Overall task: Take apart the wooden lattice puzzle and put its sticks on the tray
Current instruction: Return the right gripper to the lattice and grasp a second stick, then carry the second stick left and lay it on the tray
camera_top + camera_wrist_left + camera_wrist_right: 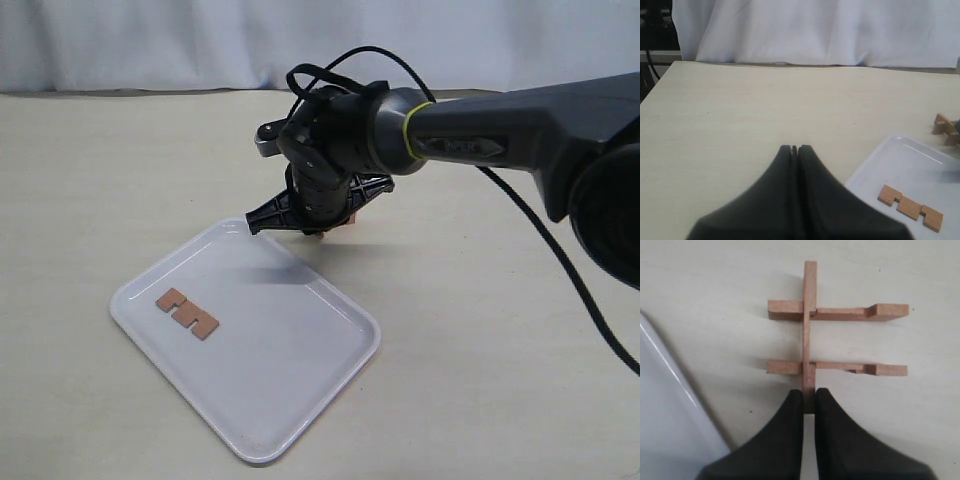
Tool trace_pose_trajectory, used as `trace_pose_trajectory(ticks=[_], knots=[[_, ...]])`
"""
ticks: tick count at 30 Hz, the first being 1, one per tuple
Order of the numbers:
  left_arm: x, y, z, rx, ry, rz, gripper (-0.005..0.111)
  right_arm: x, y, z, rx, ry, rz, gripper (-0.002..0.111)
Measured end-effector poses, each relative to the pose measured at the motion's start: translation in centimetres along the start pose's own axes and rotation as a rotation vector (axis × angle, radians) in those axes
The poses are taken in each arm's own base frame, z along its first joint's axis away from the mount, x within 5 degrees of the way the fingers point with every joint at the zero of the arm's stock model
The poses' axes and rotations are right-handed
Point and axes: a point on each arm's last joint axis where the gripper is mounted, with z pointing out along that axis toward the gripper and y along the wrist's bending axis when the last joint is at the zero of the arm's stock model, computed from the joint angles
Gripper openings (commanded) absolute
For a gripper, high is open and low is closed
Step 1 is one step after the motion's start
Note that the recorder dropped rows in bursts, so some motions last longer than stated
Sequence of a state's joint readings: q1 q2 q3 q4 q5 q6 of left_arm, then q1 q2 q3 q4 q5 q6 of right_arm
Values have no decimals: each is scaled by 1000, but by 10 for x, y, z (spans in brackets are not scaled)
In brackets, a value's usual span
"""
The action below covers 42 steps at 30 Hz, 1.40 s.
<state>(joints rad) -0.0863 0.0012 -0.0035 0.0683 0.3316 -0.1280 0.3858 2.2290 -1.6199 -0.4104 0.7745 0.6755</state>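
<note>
The wooden lattice puzzle (810,340) lies on the table beside the tray, now three joined sticks: one slat crossing two notched ones. My right gripper (809,394) is shut on the near end of the crossing stick (810,285). In the exterior view the right gripper (318,230) points down just past the far rim of the white tray (300,400) and hides most of the puzzle (352,216). One loose stick (187,312) lies flat on the tray. My left gripper (795,148) is shut and empty above bare table, with the tray (920,170) and its stick (910,207) beside it.
The right arm (500,140) reaches in from the right with a black cable (560,270) hanging below it. A white curtain (150,40) runs along the table's far edge. The tray's corner (665,440) lies close to the puzzle.
</note>
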Motion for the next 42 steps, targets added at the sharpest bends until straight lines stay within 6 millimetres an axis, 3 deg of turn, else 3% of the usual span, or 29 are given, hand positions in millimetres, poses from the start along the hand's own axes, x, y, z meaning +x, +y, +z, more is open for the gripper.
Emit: trace_pose_trajectory(ticks=[12, 18, 25, 29, 33, 37, 42], knots=[[0, 0, 0, 0, 0, 0, 0, -13, -2, -57, -55, -95, -82, 4], [0, 0, 0, 0, 0, 0, 0, 0, 31, -85, -103, -152, -242, 4], [0, 0, 0, 0, 0, 0, 0, 26, 82, -104, -205, -181, -431, 4], [0, 0, 0, 0, 0, 0, 0, 36, 99, -105, -255, -177, -486, 4], [0, 0, 0, 0, 0, 0, 0, 47, 108, -89, -284, -108, -545, 4], [0, 0, 0, 0, 0, 0, 0, 58, 113, -68, -281, -31, -592, 4], [0, 0, 0, 0, 0, 0, 0, 61, 113, -60, -278, -8, -598, 5]])
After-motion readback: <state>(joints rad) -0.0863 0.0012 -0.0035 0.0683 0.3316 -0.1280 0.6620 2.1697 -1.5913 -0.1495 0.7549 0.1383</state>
